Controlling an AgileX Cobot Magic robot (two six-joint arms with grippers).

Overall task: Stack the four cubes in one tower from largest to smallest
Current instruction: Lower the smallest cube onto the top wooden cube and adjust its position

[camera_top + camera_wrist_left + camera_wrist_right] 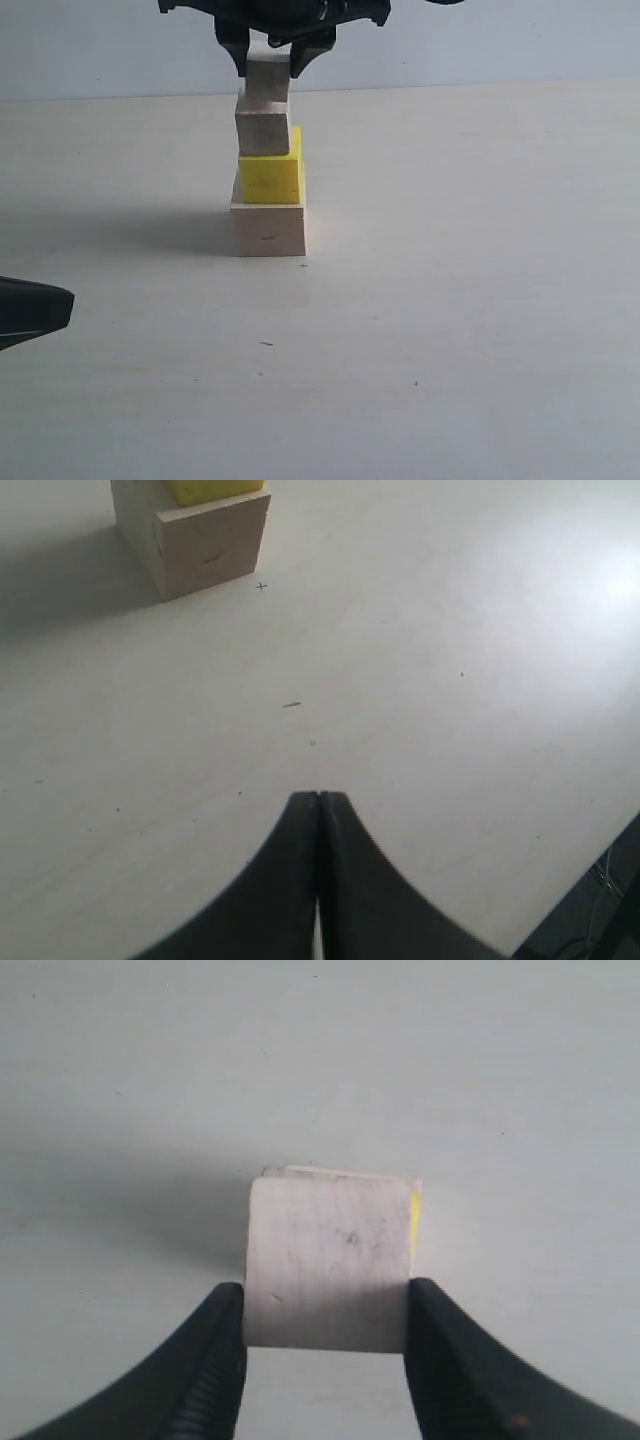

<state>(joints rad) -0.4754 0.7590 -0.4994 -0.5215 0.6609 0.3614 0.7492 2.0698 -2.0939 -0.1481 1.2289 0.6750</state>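
Right wrist view: the right gripper [325, 1295] is clamped on the top cube [330, 1250], both sides being touched by its fingers [215, 1360]; this cube is seated atop the tower [270, 180], while the left gripper [318, 802], pressed closed, is seen well apart in the exterior view

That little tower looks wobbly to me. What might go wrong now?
Two risks stand out.
1. The cubes are not lined up. The third cube sits toward one side of the yellow cube, and the top cube is offset on it, so the upper part might tip.
2. The right gripper clamps the top cube. If it opens unevenly or lifts away crookedly, it may drag that cube off.
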